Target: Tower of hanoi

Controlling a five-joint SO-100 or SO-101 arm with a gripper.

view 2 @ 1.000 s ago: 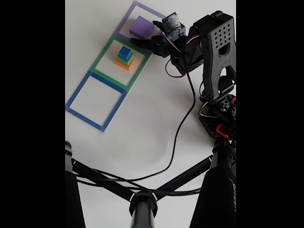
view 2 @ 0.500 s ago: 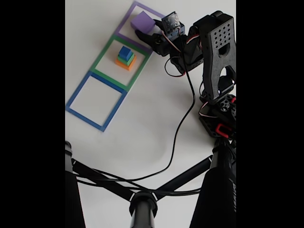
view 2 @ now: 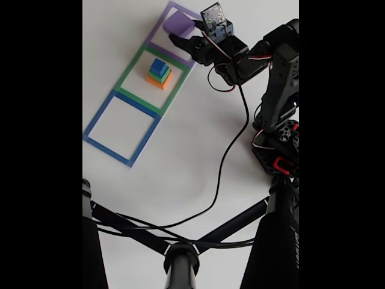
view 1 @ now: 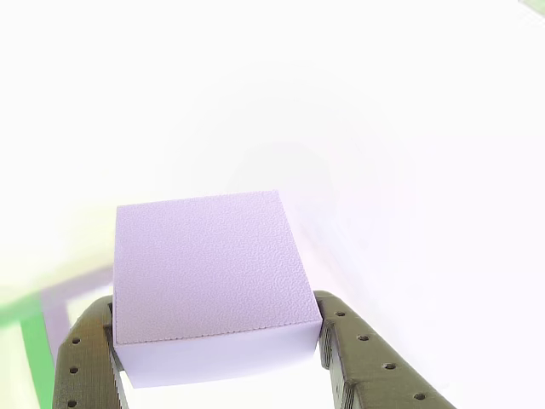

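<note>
A purple cube [view 2: 178, 24] sits over the purple strip outline [view 2: 158, 27] at the top of the fixed view. My gripper [view 2: 183, 31] is shut on it, one finger on each side. In the other view the purple cube [view 1: 204, 273] fills the space between the two dark fingers [view 1: 358, 362] of my gripper [view 1: 213, 328], which press on its lower sides. A small stack stands inside the green outline [view 2: 129, 72]: an orange cube [view 2: 157, 82] at the bottom, a green cube [view 2: 161, 74] on it and a blue cube [view 2: 159, 65] on top. The stack is just left of and below the gripper.
A blue strip outline [view 2: 99, 117] lies lower left with nothing inside it. A black cable [view 2: 228, 156] runs from the arm across the white table. The arm's base [view 2: 278, 150] is at the right. Black stand bars [view 2: 180, 253] cross the bottom.
The gripper shifted slightly up the picture at the purple cube and closed on it. The cube shifted slightly toward the top edge, and the upper arm leaned further out.
</note>
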